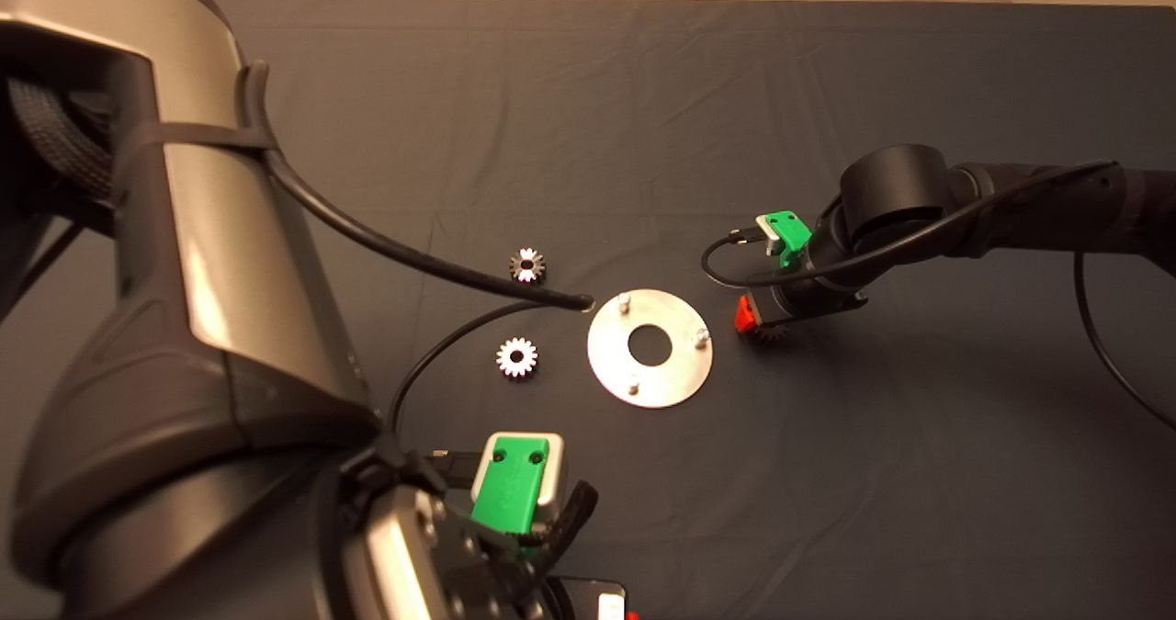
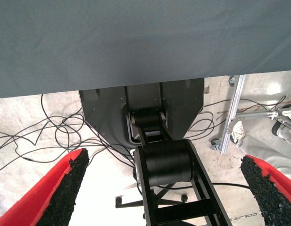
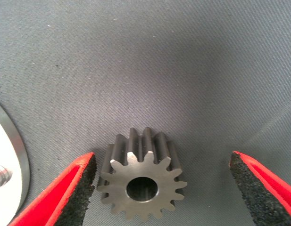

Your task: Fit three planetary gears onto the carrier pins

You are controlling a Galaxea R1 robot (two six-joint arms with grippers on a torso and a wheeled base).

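The carrier, a flat silver disc (image 1: 680, 372) with a large centre hole, lies mid-mat, and its three carrier pins (image 1: 624, 301) (image 1: 702, 335) (image 1: 633, 386) stand bare. Two planetary gears (image 1: 526, 265) (image 1: 516, 357) rest on the mat to the disc's left. A third gear (image 3: 142, 181) lies flat just right of the disc, and my right gripper (image 3: 162, 162) is lowered over it, open, with the gear between the fingers and close to one pad (image 3: 79, 188). In the head view that gripper (image 1: 763, 321) nearly covers the gear (image 1: 770, 335). My left gripper (image 2: 164, 160) waits open at the lower left.
A black cable (image 1: 413, 253) from the left arm hangs over the mat and ends near the disc's upper left edge. The left wrist view shows the mat's edge, the robot's base (image 2: 164, 165) and loose cables on the floor.
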